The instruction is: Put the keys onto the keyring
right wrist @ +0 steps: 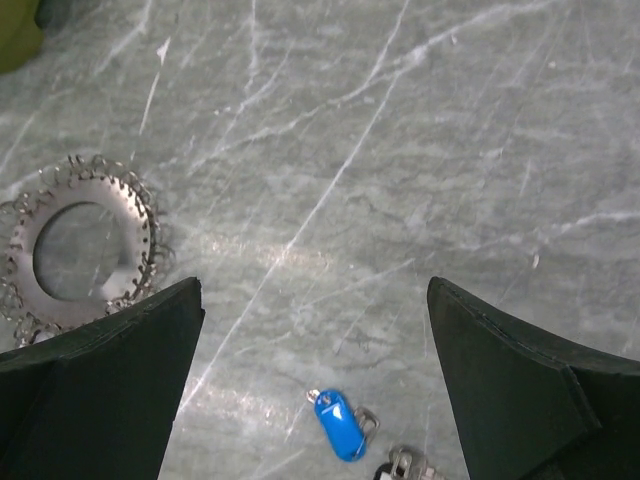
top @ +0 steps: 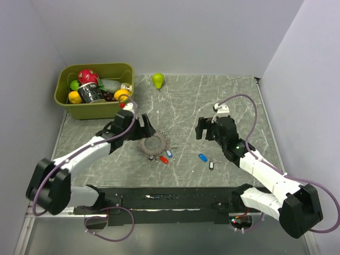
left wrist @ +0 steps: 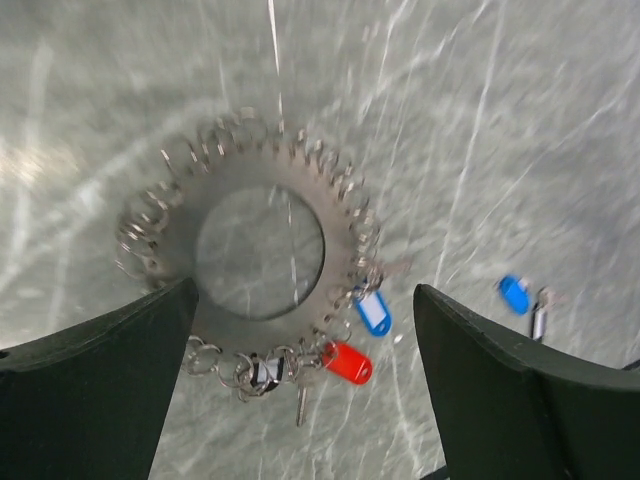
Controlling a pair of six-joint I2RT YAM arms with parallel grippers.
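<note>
The keyring (top: 154,144) (left wrist: 335,215) (right wrist: 90,192), a grey toothed ring hung with small wire loops, lies flat on the marble table. At its near rim sit keys with a red tag (top: 163,159) (left wrist: 347,362), a blue tag (top: 169,153) (left wrist: 373,312) and a dark and white tag (left wrist: 265,372). Two keys lie loose to the right: a blue-tagged one (top: 202,157) (right wrist: 339,426) and a dark-tagged one (top: 211,165) (right wrist: 405,465). My left gripper (top: 133,133) (left wrist: 305,290) hovers open over the ring. Behind the loose keys, my right gripper (top: 212,132) (right wrist: 313,290) hangs open and empty.
An olive bin (top: 64,101) with toy fruit and a can stands at the back left, close behind the left arm. A green pear (top: 158,79) lies by the back wall. White walls close in the table on three sides.
</note>
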